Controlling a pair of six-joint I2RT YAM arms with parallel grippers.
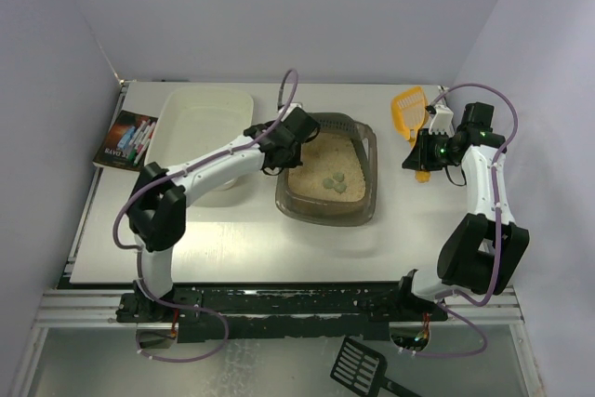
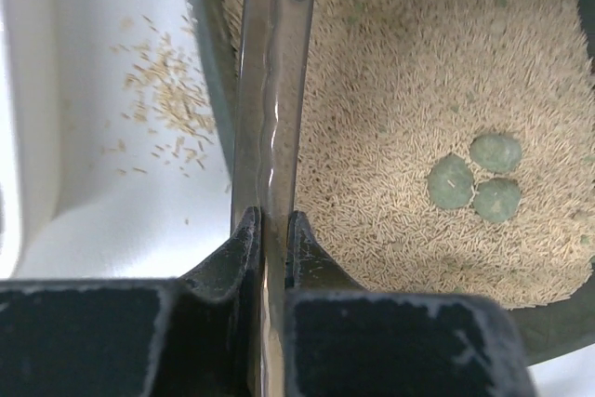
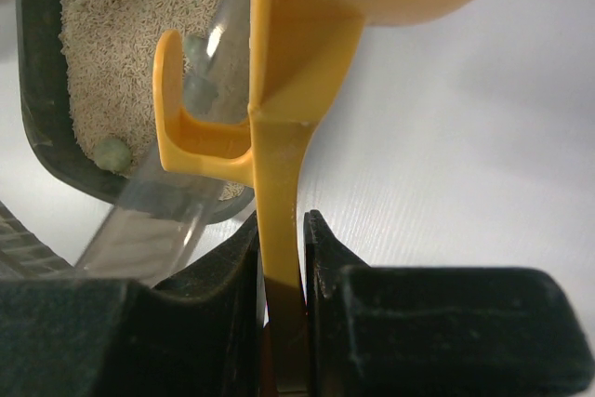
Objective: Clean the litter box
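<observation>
The litter box (image 1: pixel 371 174) is a dark brown tray at the table's middle, with beige litter and three grey-green lumps (image 1: pixel 335 182). My left gripper (image 1: pixel 276 152) is shut on the left side of the box's loose, see-through rim, one finger inside and one outside. The lumps (image 2: pixel 479 179) lie in the litter to the right of it. My right gripper (image 1: pixel 423 158) is shut on the handle of an orange scoop (image 1: pixel 409 109) to the right of the box. In the right wrist view the scoop (image 3: pixel 297 62) rises from the gripper (image 3: pixel 279 226), with the box's corner (image 3: pixel 37 90) behind on the left.
A white plastic tub (image 1: pixel 200 127) stands directly left of the litter box, with a few spilled litter grains (image 2: pixel 172 99) on the table between them. A box of markers (image 1: pixel 126 137) lies at the table's left edge. A black scoop (image 1: pixel 361 369) lies below the table's front rail.
</observation>
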